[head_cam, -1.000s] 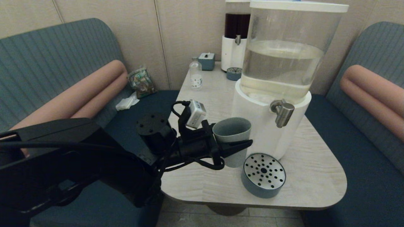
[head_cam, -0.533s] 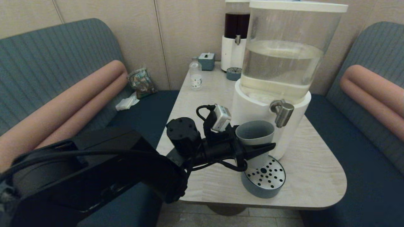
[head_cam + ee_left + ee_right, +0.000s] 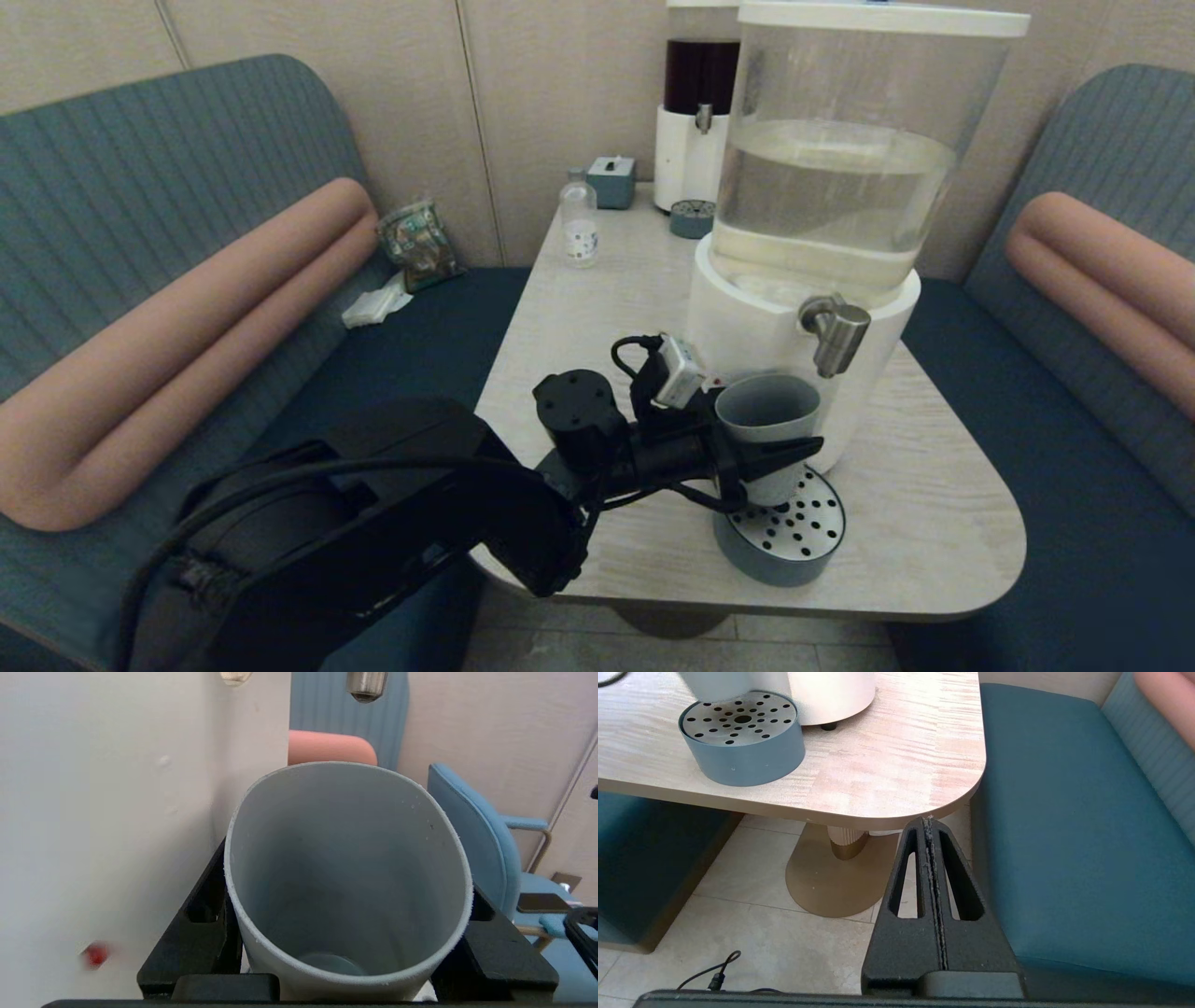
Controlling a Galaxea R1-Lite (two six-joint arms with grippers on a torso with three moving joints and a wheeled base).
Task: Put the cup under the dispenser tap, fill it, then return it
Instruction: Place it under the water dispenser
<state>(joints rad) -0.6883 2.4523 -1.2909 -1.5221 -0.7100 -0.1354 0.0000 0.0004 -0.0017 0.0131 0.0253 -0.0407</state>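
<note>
Grey-green cup (image 3: 767, 431); brushed-steel tap (image 3: 834, 334); white dispenser base (image 3: 738, 327); blue-grey drip tray (image 3: 780, 551) with black-dotted steel top; pale wood-grain table (image 3: 924, 513); teal seats (image 3: 1055, 467); black gripper (image 3: 780, 455)

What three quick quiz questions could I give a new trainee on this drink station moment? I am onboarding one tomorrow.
1. True or false: the left hand is shut on the cup.
2. The cup is over: A) bare table, B) the perforated drip tray, C) the bench.
3. Fill in: the dispenser tap is on the dispenser holding ____ liquid.

Key: 1 true. 2 B. 3 clear; the dark-liquid dispenser stands further back. The right hand is parked off the table edge, fingers shut.
</note>
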